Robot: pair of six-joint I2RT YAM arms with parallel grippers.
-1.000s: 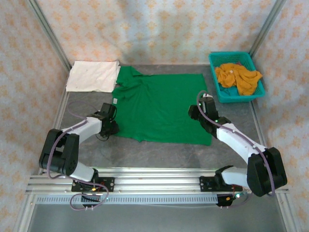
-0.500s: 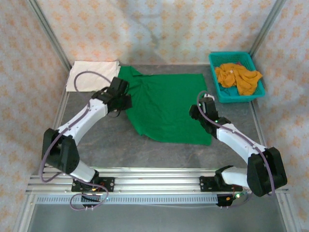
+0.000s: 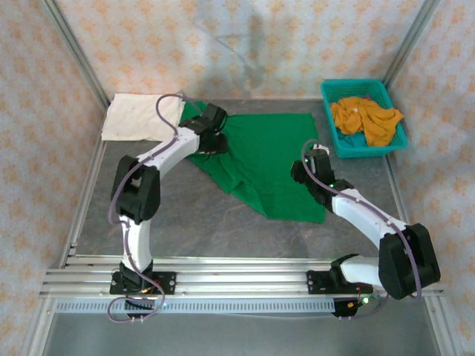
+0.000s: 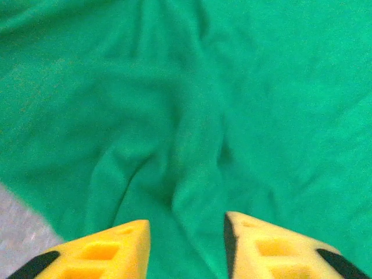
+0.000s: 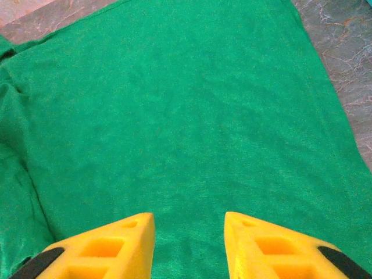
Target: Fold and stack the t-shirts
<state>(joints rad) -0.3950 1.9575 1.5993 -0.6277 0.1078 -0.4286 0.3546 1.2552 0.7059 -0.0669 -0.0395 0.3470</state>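
**Green shirt half-gathered, both end effectors over it**

- The green t-shirt [image 3: 274, 163] lies mid-worktop [image 3: 185, 222]. Its long axis runs left to right, with the bunched end at the far left and the flat edge at the right. Its near-left edge slants diagonally toward the near-right corner.
- The left end effector [image 4: 186, 224] sits over the rumpled far-left part. Its jaws are parted and empty, and a raised crease of cloth runs straight ahead from the gap. The cloth lies directly under and ahead of it.
- The right end effector [image 5: 189, 218] hovers at the shirt's right edge, jaws likewise parted and gripping nothing. Smooth flat cloth spreads ahead and to its left.
- Judgement: the next fold turns on the slanted near edge. The right arm is nearer its near-right corner, and the left arm is nearer the wrinkled end.
- The cream-white t-shirt [image 3: 141, 117] lies flat at the far-left corner, just beside the green one.
- The teal basket [image 3: 353, 82] at far right holds the mustard-orange t-shirts [image 3: 367, 119] in a crumpled heap, well apart from the left arm.
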